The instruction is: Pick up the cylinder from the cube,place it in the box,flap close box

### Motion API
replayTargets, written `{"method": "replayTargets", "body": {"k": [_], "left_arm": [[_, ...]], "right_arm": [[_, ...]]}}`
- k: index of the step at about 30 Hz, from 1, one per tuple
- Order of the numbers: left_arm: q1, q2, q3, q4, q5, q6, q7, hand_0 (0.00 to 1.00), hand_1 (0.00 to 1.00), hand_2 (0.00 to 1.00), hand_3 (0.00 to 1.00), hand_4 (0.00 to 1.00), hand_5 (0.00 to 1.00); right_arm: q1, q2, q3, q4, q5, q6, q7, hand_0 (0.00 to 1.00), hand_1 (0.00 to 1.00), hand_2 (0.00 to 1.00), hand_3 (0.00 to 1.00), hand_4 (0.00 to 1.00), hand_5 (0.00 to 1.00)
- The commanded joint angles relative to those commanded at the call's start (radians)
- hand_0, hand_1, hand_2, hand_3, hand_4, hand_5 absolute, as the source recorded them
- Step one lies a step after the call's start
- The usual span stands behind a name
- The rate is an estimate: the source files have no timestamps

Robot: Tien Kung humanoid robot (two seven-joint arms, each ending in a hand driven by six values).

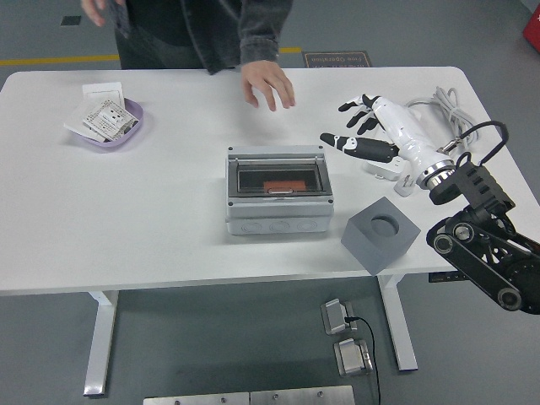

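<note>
Fingers point(359, 105) of the right hand point(364, 126) are being held spread and empty above the table point(126, 211), right of the box point(278, 191), whose clear flap is lying shut over the orange cylinder point(278, 185), with the cube point(380, 234) nearby.

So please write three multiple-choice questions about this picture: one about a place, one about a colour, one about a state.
1. Where is the grey cube relative to the box?
A. right of it, near the table's front edge
B. behind it
C. on its lid

2. What colour is the bowl at the table's left?
A. green
B. purple
C. yellow

3. How is the box's lid?
A. taken off
B. standing open
C. shut

Answers:
1 A, the cube stands at the box's right front.
2 B, its rim is pale purple.
3 C, the clear lid lies flat over the orange cylinder.
</note>
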State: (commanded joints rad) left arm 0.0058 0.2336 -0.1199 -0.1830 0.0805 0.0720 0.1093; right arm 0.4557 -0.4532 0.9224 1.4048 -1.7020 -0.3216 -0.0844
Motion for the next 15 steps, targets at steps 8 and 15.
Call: {"method": "replayTargets", "body": {"k": [8,15], "left_arm": [[0.002,0.001,-0.003,0.0,0.002,0.0,0.0,0.612,0.625,0.575,0.565,0.583,0.109],[-0.002,0.007,-0.006,-0.001,0.006,0.0,0.0,0.612,0.625,0.575,0.565,0.583,0.108]], "right_arm": [[-0.169,0.01,0.204,0.059,0.173,-0.036,0.12,0.512,0.452,0.542,0.697,0.988,0.738],[-0.271,0.045,0.326,0.052,0.43,-0.018,0.267,0.53,0.493,0.574,0.722,0.987,0.738]]}}
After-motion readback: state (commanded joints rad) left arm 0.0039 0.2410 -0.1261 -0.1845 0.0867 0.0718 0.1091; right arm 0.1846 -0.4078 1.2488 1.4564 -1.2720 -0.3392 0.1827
